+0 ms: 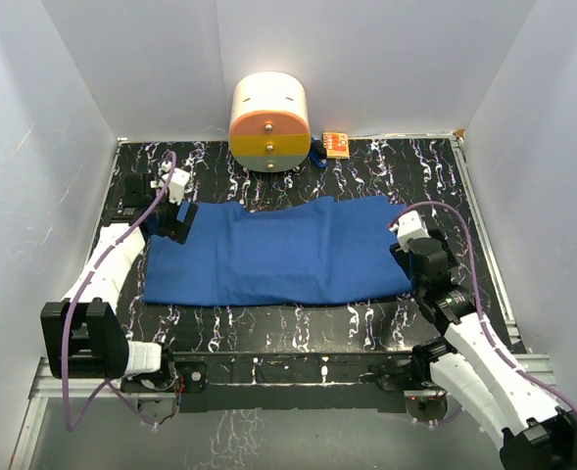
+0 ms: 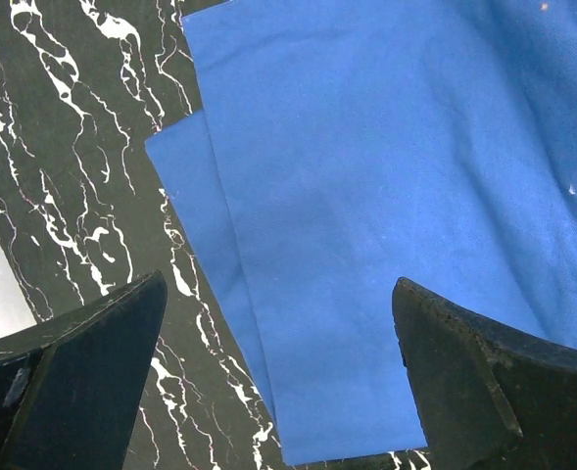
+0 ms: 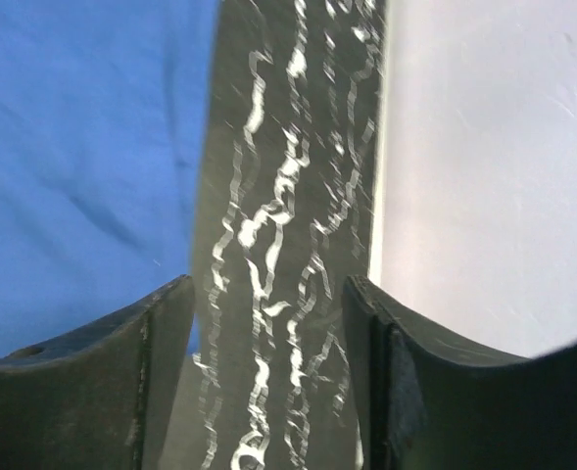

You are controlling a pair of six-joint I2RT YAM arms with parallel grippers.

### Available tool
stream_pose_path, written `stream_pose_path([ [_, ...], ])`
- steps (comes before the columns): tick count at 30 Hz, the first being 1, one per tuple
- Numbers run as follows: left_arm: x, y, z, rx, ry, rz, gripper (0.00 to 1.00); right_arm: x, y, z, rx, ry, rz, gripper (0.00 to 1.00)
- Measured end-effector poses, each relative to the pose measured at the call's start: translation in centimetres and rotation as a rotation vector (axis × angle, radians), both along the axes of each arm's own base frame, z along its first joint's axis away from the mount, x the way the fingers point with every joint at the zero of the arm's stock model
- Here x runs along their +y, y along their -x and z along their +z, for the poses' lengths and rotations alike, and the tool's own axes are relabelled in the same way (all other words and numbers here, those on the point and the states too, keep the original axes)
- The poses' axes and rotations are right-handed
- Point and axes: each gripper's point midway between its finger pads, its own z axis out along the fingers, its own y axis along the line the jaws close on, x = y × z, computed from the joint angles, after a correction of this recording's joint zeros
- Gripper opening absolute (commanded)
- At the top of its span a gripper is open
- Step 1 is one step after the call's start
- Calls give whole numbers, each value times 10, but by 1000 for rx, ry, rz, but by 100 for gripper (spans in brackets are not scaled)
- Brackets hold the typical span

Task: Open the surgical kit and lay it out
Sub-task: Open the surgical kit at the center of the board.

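Left gripper (image 2: 278, 294) gapes above flat, creased royal-blue cloth (image 1: 278, 253)

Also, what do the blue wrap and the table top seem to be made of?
The blue wrap looks like soft matte cloth: it lies in gentle folds, with layers overlapping at its edge. The table top looks like a smooth black surface with white marble veins, perhaps printed laminate rather than stone; the pictures cannot settle that.

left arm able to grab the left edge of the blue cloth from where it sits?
Probably yes. The left gripper is wide open right over the left edge of the blue cloth, with nothing between its jaws and only bare table beside the overlapping layers. Nothing seems to block a short drop.
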Motion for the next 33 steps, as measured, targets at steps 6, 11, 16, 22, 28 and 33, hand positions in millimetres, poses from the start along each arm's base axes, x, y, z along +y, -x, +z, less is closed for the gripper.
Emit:
stream_pose_path([
  [6,-1,-3,2,-14,2,-11,99,-20,5,-11,59,44,-74,74],
  [11,-5,-11,-8,11,12,-33,99,19,-23,-5,147,-36,91,73],
  [16,-16,-26,-35,98,82,-57,99,55,-69,2,181,-113,188,72],
  [22,-18,-56,-43,115,145,-32,98,73,-139,-27,294,-231,174,71],
  [28,8,-78,-46,107,206,64,96,45,-212,-46,330,-414,89,66],
  [33,37,-77,-53,115,257,160,96,19,-252,-77,381,-542,41,59],
])
